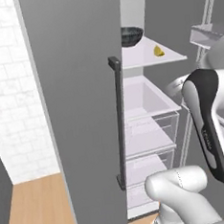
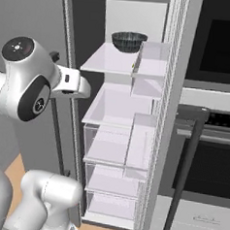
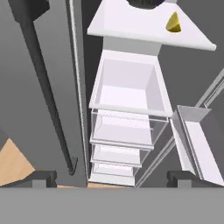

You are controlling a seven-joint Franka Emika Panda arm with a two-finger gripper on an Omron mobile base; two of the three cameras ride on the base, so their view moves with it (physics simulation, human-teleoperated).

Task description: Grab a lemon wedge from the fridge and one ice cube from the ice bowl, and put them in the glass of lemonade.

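Note:
The fridge (image 1: 78, 88) stands open, its grey left door swung toward me with a long dark bar handle (image 1: 118, 123). The lemon wedge (image 1: 159, 50), tiny and bright yellow, lies near the right front of the upper white shelf (image 3: 131, 28); the hand view has this lemon wedge (image 3: 174, 22) at its upper right. My gripper (image 3: 113, 179) is open with nothing between its fingers. It hangs in front of the open compartment, below the shelf and well apart from the wedge. The ice bowl and the glass of lemonade are out of view.
A dark grey-black bowl (image 1: 131, 35) sits at the back of the wedge's shelf. Below are a white bin (image 3: 129, 87) and clear drawers (image 2: 117, 151). The right door's bins (image 2: 149, 66) flank the opening. An oven stands to the right.

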